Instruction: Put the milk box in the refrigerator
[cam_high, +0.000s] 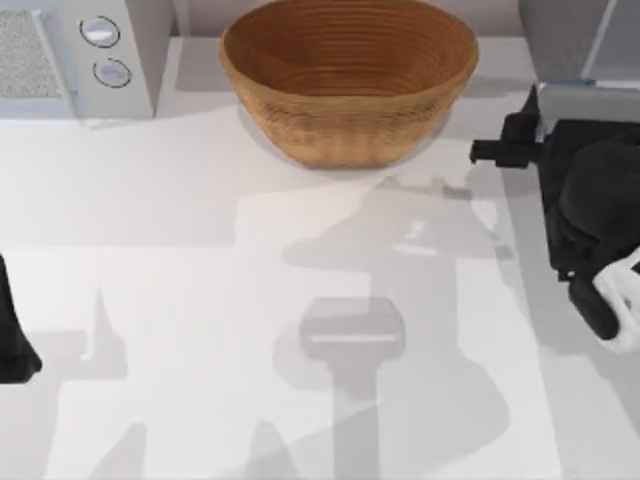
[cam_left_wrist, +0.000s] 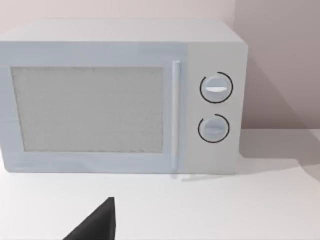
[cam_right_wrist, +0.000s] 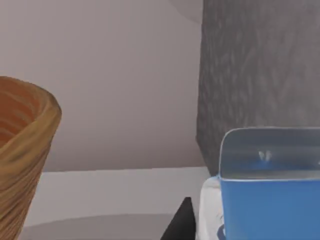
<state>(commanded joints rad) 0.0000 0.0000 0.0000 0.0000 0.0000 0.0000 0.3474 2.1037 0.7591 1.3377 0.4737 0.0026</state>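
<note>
You see a rough woven wicker bowl (cam_high: 348, 75), a smooth matt table (cam_high: 200, 300), and a speckled grey refrigerator (cam_right_wrist: 260, 75)

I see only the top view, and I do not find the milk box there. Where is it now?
Observer: In the right wrist view the milk box is very close to the camera, blue top upward. The right hand is at the table's right side.
Operator: What stands behind the box?
Observer: The dark grey wall of the refrigerator rises directly behind it.
Operator: And the other arm, what does it face?
Observer: The left arm, parked at the left edge, points its wrist camera at the front of the microwave, whose door is closed.
</note>
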